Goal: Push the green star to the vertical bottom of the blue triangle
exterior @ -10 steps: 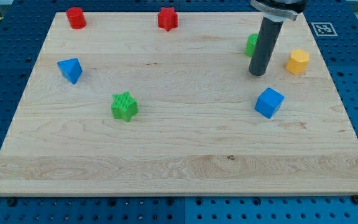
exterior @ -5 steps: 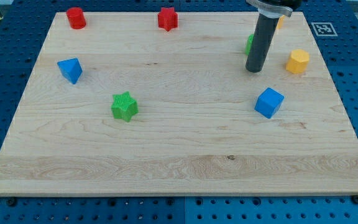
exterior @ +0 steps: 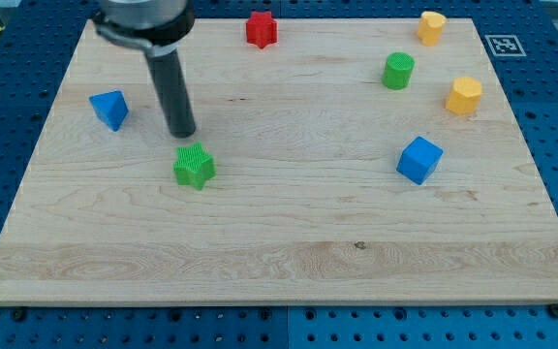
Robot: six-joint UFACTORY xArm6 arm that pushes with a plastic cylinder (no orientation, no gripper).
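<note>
The green star [exterior: 195,166] lies on the wooden board [exterior: 279,242], left of centre. The blue triangle [exterior: 110,109] lies up and to the left of it, near the board's left edge. My tip [exterior: 182,133] rests on the board just above the green star, a little to its left, with a small gap between them. The tip stands to the right of the blue triangle. The rod rises from the tip toward the view's top left and hides what lies behind it there.
A red star [exterior: 261,29] sits at the top edge. A green cylinder [exterior: 398,71], a yellow block [exterior: 431,27] and a yellow hexagon [exterior: 464,95] are at the top right. A blue cube [exterior: 419,160] lies at the right.
My tip has swept from beside the green cylinder at the top right across to the left, just above the green star. The rod now covers the red block at the top left. No block moved.
</note>
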